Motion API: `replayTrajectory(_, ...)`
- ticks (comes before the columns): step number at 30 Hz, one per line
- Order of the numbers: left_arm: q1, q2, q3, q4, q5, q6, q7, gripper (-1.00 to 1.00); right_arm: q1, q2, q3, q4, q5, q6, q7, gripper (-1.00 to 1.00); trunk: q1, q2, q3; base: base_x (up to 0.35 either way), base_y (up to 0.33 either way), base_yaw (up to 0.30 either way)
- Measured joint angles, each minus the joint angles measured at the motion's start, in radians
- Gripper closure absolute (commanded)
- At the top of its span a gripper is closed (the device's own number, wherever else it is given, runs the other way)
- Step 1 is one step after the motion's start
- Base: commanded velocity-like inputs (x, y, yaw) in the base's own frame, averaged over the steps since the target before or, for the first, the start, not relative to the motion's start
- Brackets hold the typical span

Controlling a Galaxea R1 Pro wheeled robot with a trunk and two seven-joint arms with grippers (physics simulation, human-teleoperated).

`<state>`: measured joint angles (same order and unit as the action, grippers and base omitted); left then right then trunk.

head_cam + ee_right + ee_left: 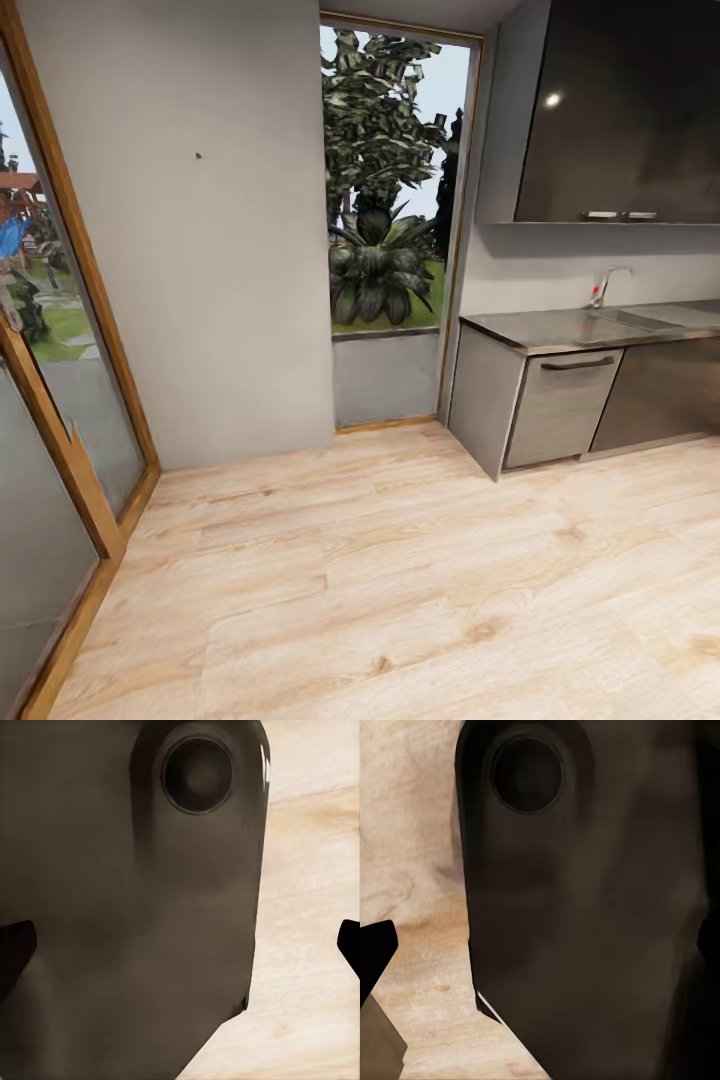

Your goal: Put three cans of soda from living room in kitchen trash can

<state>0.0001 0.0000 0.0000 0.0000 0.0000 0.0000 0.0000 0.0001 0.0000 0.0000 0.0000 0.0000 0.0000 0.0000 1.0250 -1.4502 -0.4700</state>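
Corner of the kitchen (560,300), seen in the head view. A grey steel counter (560,328) is set against the right-hand wall, with a sink (655,318) sunk into its top and a curved tap (605,284) mounted behind the basin. Beneath the counter, a drawer front with a dark bar handle (578,364) is shown closed. A dark glossy wall cabinet (620,110) is hung above the counter. The light wood floor (400,580) is laid across the foreground.
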Motion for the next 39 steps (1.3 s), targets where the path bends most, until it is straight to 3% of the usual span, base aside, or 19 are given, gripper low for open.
replayTrajectory(4, 0.005, -0.006, 0.002, -0.017, -0.003, 0.002, -0.012, -1.00, -0.009, 0.016, 0.006, 0.005, 0.003, 0.009, 0.006, -1.00, 0.000, 0.000, 0.000, 0.000, 0.000, 0.000)
replayTrajectory(21, 0.005, -0.006, 0.002, -0.018, -0.003, 0.002, -0.012, -1.00, -0.009, 0.016, 0.006, 0.005, 0.003, 0.009, 0.006, -1.00, 0.000, 0.000, 0.000, 0.000, 0.000, 0.000)
replayTrajectory(25, 0.027, -0.019, 0.002, -0.041, -0.001, 0.005, -0.025, -1.00, -0.015, 0.005, 0.007, -0.018, 0.005, 0.017, 0.021, -1.00, 0.000, 0.000, 0.000, 0.000, 0.000, 0.000)
replayTrajectory(31, 0.048, -0.003, 0.002, -0.074, 0.001, 0.028, -0.032, -1.00, -0.019, 0.000, 0.008, -0.052, 0.006, 0.050, 0.051, -1.00, 0.000, 0.000, 0.000, 0.000, 0.000, 0.000)
replayTrajectory(32, 0.049, -0.002, 0.001, -0.151, 0.002, 0.096, -0.033, -1.00, -0.019, 0.000, 0.008, -0.138, 0.006, 0.191, 0.092, -1.00, 0.000, 0.000, 0.000, 0.000, 0.000, 0.000)
replayTrajectory(33, 0.050, -0.001, 0.002, -0.293, 0.002, 0.117, -0.037, -1.00, -0.019, -0.001, 0.008, -0.280, 0.006, 0.223, 0.105, -1.00, 0.000, 0.000, 0.000, 0.000, 0.000, 0.000)
replayTrajectory(34, 0.050, 0.001, 0.001, -0.493, 0.002, 0.165, -0.076, -1.00, -0.021, -0.013, 0.008, -0.485, 0.006, 0.296, 0.138, -1.00, 0.000, 0.000, 0.000, 0.000, 0.000, 0.000)
replayTrajectory(35, 0.049, 0.002, 0.001, -0.688, 0.003, 0.189, -0.137, -1.00, -0.020, -0.024, 0.008, -0.611, 0.006, 0.338, 0.162, -1.00, 0.000, 0.000, 0.000, 0.000, 0.000, 0.000)
replayTrajectory(39, 0.050, 0.006, 0.002, -0.821, 0.001, 0.218, -0.328, -1.00, -0.020, -0.049, 0.008, -0.745, 0.006, 0.389, 0.229, -1.00, 0.000, 0.000, 0.000, 0.000, 0.000, 0.000)
